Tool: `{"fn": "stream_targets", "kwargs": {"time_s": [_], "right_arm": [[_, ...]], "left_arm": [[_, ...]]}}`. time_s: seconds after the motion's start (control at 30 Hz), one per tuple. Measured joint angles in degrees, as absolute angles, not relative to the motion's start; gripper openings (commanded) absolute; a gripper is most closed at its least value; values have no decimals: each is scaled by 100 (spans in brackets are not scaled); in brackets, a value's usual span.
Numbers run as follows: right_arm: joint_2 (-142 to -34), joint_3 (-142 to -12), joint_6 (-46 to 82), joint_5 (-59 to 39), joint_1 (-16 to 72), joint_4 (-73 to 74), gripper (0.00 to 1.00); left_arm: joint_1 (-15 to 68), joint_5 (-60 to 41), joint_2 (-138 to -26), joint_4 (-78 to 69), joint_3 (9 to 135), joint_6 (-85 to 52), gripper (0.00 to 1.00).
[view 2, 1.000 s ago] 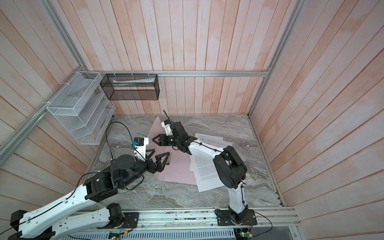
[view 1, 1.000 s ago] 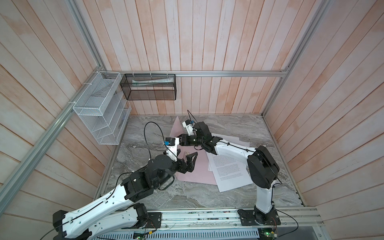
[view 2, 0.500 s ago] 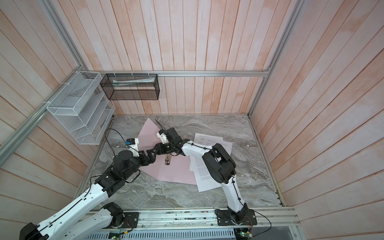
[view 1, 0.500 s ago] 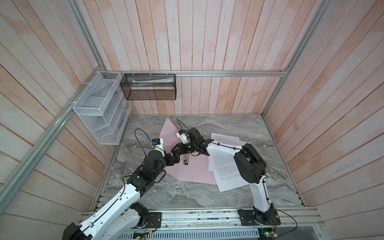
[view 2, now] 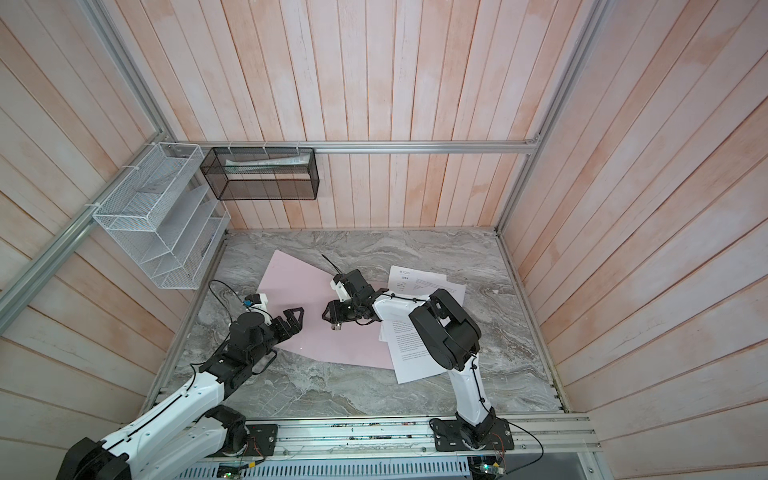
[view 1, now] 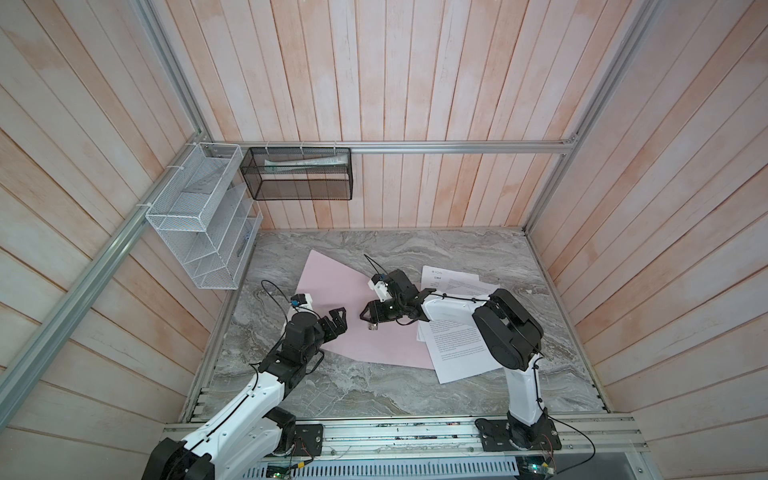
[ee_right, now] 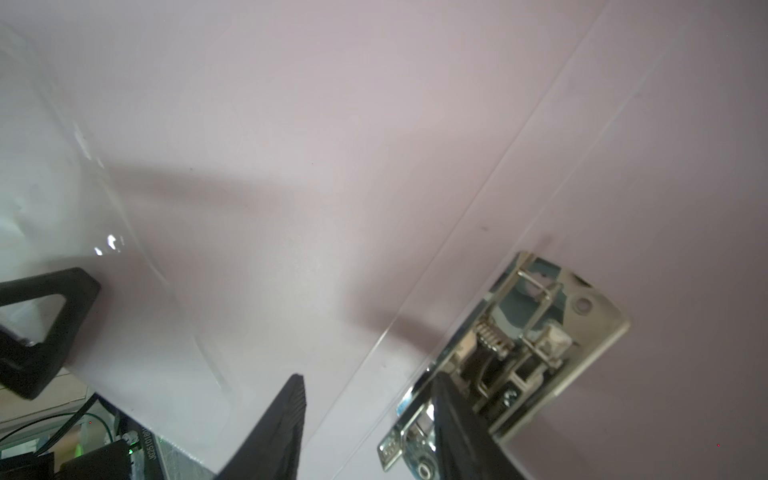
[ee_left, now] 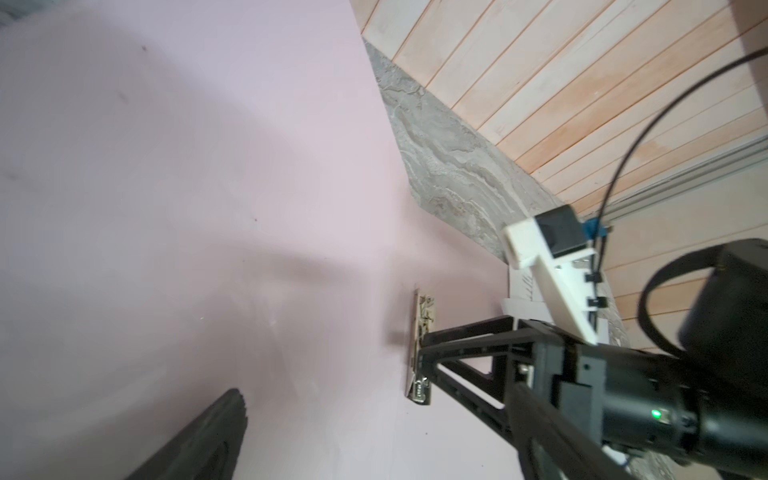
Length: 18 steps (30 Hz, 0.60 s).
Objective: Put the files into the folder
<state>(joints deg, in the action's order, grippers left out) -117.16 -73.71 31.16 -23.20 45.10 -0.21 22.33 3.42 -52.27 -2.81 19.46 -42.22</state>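
**Pink folder lies open, right gripper at its metal clip**

Pale pink and not yet flat, the folder lies open on the grey marble table in both top views. A small silver clip sits near its middle fold. The files, white printed sheets, lie loosely fanned beside the folder's right side. They overlap its edge and are partly hidden under the right arm. None is inside the folder yet.

The right gripper reaches across to the clip. Its jaws stand partly apart. In the right wrist view one finger covers the clip and the other hangs over bare pink, so nothing is gripped. Whether the finger presses the metal cannot be told. The left gripper hovers low over the folder's left half, jaws wide and empty, a short way from the right one.

The step in hand appears to be opening the folder so paper can go inside. To do it well, the right finger should not catch the cover. The left gripper could press the cover flat so the light folder does not slide or lift. The sheets should probably be squared up before they are moved.
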Motion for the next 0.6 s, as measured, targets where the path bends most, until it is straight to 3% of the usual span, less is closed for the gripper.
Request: {"fn": "stream_targets", "kwargs": {"time_s": [0.6], "right_arm": [[-11489, -6866, 2987, -2058, 4211, 19, 50]], "left_arm": [[2128, 145, -5839, -1341, 974, -5065, 100]]}}
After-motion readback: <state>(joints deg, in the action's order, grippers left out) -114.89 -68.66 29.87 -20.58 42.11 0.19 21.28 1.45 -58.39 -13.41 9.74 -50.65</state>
